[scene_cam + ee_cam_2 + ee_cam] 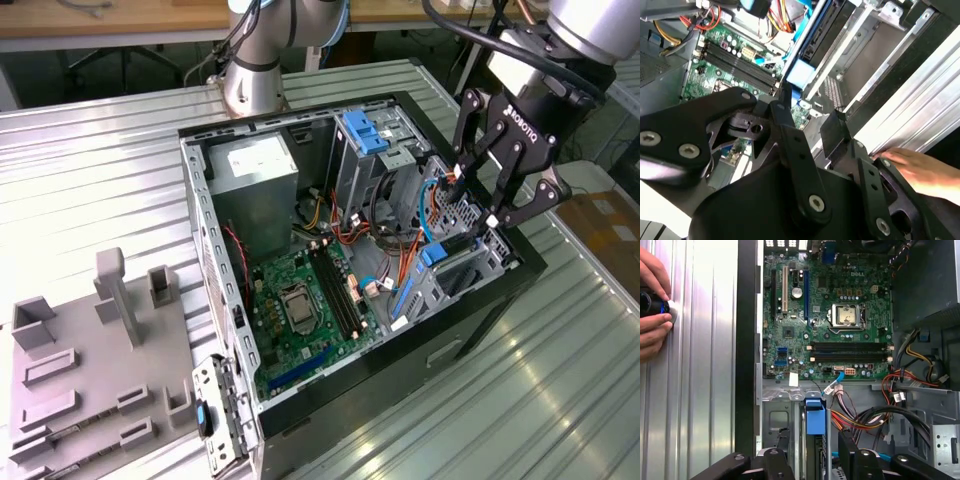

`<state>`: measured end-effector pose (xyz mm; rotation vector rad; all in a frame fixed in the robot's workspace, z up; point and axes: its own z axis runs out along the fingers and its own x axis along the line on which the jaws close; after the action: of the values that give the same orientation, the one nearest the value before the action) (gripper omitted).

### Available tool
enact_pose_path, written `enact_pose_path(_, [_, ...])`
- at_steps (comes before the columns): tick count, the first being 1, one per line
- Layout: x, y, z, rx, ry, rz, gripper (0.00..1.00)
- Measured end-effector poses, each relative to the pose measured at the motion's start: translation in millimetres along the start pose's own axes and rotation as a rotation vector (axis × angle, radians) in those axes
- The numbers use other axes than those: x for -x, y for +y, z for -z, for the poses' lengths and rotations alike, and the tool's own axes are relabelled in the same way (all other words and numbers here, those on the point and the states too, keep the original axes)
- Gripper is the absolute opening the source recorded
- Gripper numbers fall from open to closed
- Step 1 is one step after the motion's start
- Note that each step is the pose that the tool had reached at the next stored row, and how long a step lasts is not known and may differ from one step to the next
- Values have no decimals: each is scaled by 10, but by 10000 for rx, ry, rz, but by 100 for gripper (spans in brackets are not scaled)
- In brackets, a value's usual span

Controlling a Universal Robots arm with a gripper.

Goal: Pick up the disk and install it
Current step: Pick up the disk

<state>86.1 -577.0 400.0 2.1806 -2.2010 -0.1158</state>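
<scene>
The disk stands on edge in the drive bay of the open computer case, its blue rail end just beside the edge of the motherboard. In the exterior view that bay sits toward the exterior view's right, a little above mid-height. Whether the rails have gone fully home I can't quite make out, since the bay walls hide most of the drive.

The gripper hangs right over that bay with its jaws spread apart, one finger on each side of the disk and clamped on nothing. The step in hand looks like seating the drive. Doing it well likely means pressing straight along the rails, not at a slant, so that neither rail binds. It also means keeping the fingers off the orange and red cables bundled just beside the bay.

A person's hand rests on the ribbed metal table outside the case wall, pinching a small dark object, well apart from the gripper.
</scene>
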Motion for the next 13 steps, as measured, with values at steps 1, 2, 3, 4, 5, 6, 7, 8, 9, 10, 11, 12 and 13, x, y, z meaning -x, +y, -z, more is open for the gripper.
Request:
enact_pose_path(1, [0,0,0,0,0,0,50])
enact_pose_path(2, [0,0,-1,1,1,0,50])
enact_pose_path(3, [0,0,-1,0,1,0,50])
enact_pose_path(4, [0,0,-2,0,0,0,50])
enact_pose_path(5, [0,0,-4,0,0,0,50])
enact_pose_path(6, [0,0,-5,0,0,0,50])
enact_pose_path(7, [0,-1,-5,0,0,0,50])
enact_pose_path(8, [0,-1,-6,0,0,0,50])
enact_pose_path(9, [0,-1,-6,0,-1,0,50])
enact_pose_path(10, [0,-1,-7,0,0,0,50])
enact_pose_path(11, [0,-1,-7,0,0,0,50])
enact_pose_path(12, [0,-1,-8,0,0,0,50])
enact_pose_path(13, [0,-1,-8,0,-1,0,50])
